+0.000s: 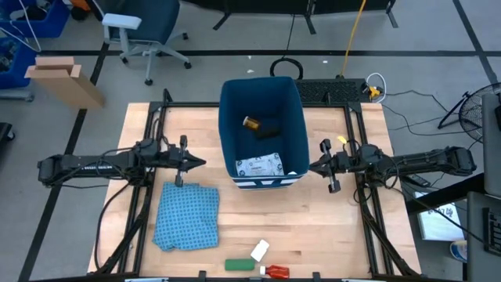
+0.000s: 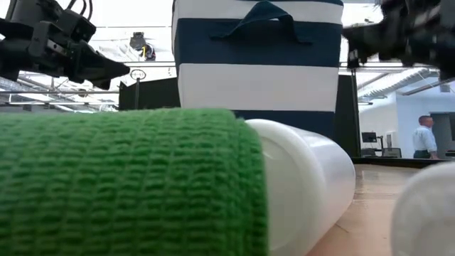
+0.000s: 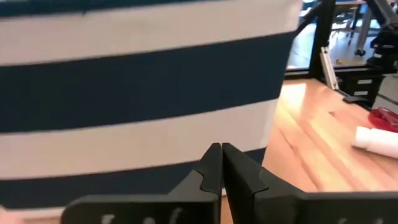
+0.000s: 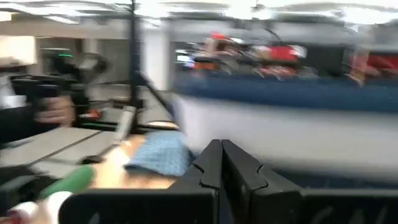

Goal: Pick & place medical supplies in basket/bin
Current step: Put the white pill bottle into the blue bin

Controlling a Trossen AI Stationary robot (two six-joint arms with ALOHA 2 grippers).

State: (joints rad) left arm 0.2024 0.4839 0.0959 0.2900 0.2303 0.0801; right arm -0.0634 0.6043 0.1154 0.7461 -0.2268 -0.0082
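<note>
The dark blue bin (image 1: 262, 133) stands at the table's middle, its white-striped band (image 1: 268, 182) on the near short side. Inside lie a flat white printed packet (image 1: 261, 165), a black oblong (image 1: 270, 127) and a small orange bottle (image 1: 250, 122). Near the table's near edge lie a green oblong (image 1: 239, 265), a white oblong (image 1: 259, 251) and a red tube (image 1: 277, 272). My left gripper (image 1: 202, 163) hovers shut left of the bin (image 3: 143, 93). My right gripper (image 1: 311, 167) hovers shut right of the bin (image 4: 286, 130). Neither touches anything.
A blue patterned cloth (image 1: 187, 217) lies flat on the table's near left part. The green oblong (image 2: 128, 181) and white oblong (image 2: 309, 174) fill the low view, with the bin's striped side (image 2: 257, 60) behind. A person (image 2: 426, 137) stands in the room beyond.
</note>
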